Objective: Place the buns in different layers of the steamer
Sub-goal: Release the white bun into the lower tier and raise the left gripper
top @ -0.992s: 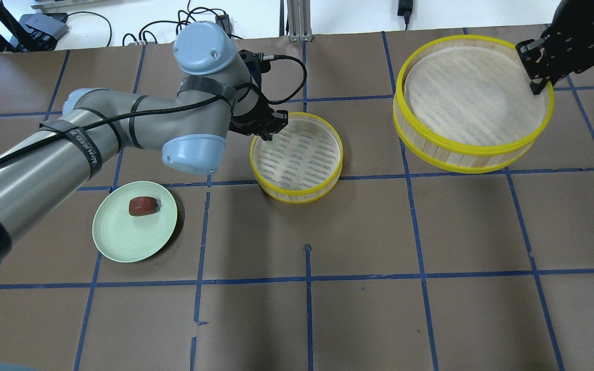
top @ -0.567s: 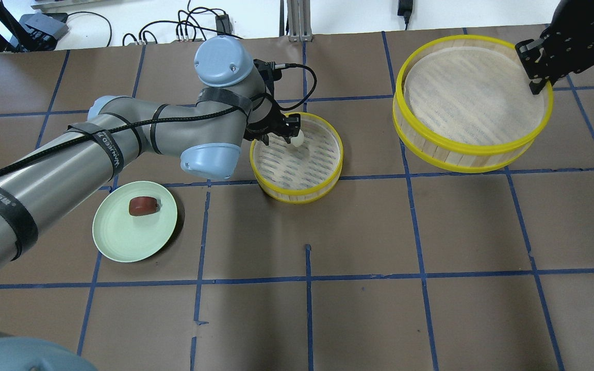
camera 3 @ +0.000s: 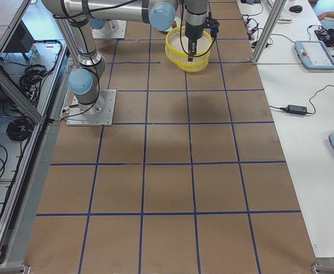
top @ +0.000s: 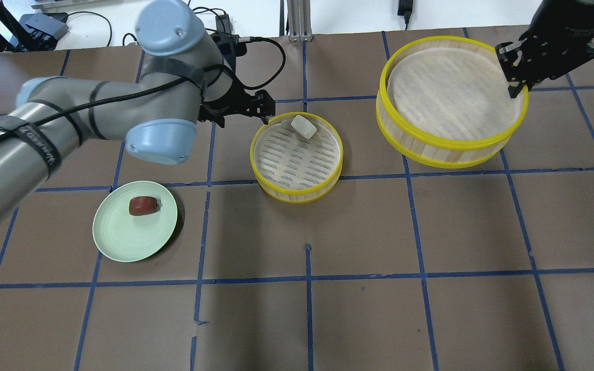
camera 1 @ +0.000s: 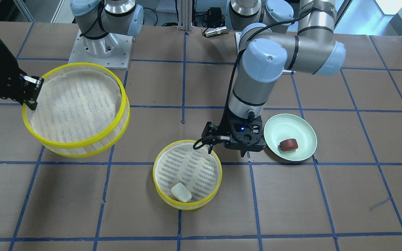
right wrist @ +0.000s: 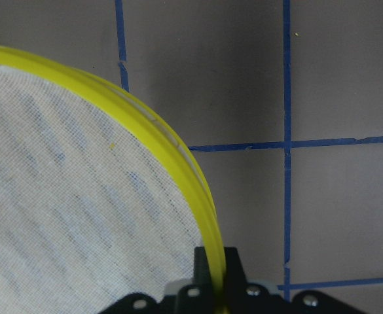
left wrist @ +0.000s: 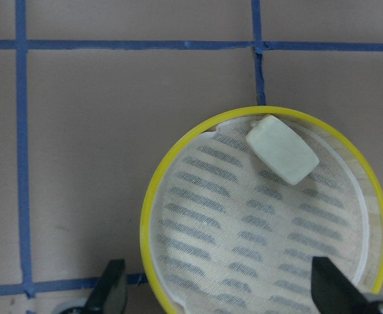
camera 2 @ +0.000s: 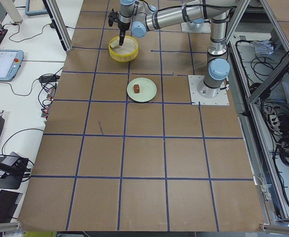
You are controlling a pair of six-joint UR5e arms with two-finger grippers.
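The white bun (top: 303,126) lies inside the small steamer layer (top: 297,195), against its far rim; it also shows in the front view (camera 1: 181,192) and the left wrist view (left wrist: 281,149). My left gripper (top: 245,117) is open and empty, just beyond that layer's back-left rim (left wrist: 145,222). The dark reddish-brown bun (top: 142,205) lies on the pale green plate (top: 127,242). My right gripper (top: 513,90) is shut on the yellow rim of the large steamer layer (top: 451,147) and holds it tilted above the table; the right wrist view (right wrist: 211,261) shows the pinch.
Brown paper with blue tape lines covers the table. Cables and a metal post (top: 297,20) lie beyond the far edge. The left arm's elbow (top: 160,139) hangs over the table between the plate and the small layer.
The left gripper let go of the white bun, which now lies in the small layer, and drew back to the left. The right gripper moved the large layer slightly left.
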